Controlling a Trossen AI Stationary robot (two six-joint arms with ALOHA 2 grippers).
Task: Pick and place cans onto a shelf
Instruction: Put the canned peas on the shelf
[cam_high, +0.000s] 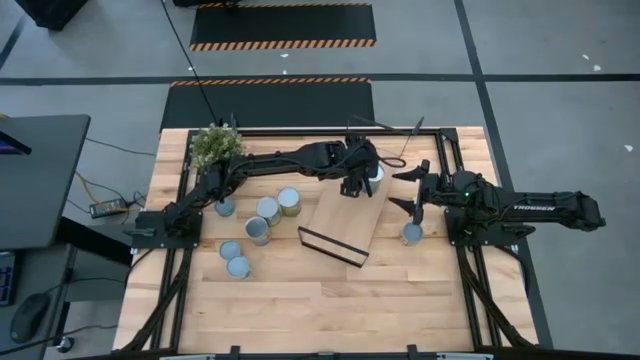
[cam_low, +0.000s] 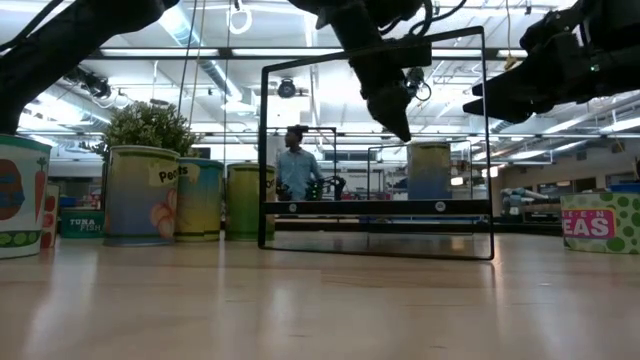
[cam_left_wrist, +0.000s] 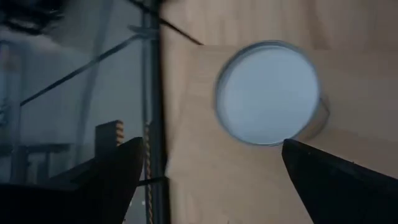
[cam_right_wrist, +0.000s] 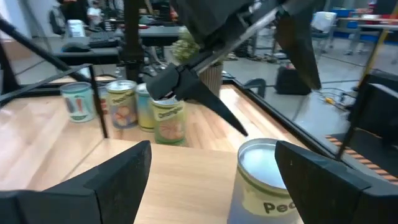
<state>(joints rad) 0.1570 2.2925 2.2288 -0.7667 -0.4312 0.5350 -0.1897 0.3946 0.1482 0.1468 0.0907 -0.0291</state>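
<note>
We read the job as barely started: one tin up, the rest to go.

Shelf = long light-wood board w/ thin black wire end frames (cam_high: 345, 224), lying at an angle mid-table. On its far end, near the corner, stands one short round tin w/ pale silvery top (cam_high: 374, 174). Left wrist view looks straight down on that top (cam_left_wrist: 268, 92), sitting on the board near its edge.

Left gripper (cam_high: 354, 184) is over that far end of the shelf, just beside the tin. Its dark fingers (cam_left_wrist: 115, 177) are spread wide, either side of the tin's top and not touching it, so we judge the tin is set down and let go.

Right gripper (cam_high: 416, 190) hangs just off the shelf's right side, fingers (cam_right_wrist: 112, 177) also spread, holding nothing. Right wrist view shows the shelved tin (cam_right_wrist: 268, 180) close ahead.

Still on the tabletop, approx seven:
- one tin right of the shelf, below the right gripper (cam_high: 411, 234)
- three bunched left of the shelf (cam_high: 270, 212)
- two nearer the front-left (cam_high: 234, 258)
- one more looks to sit by the left arm's base (cam_high: 224, 207), partly hidden, so count is approx.

Small potted green plant (cam_high: 215, 143) sits at the back-left, not part of the job. In the low view a person (cam_low: 293, 160) stands far off in the room.

Est. progress: 1 of approx 8 placed. Nearest candidate for the right arm, we think, is the tin under it.
</note>
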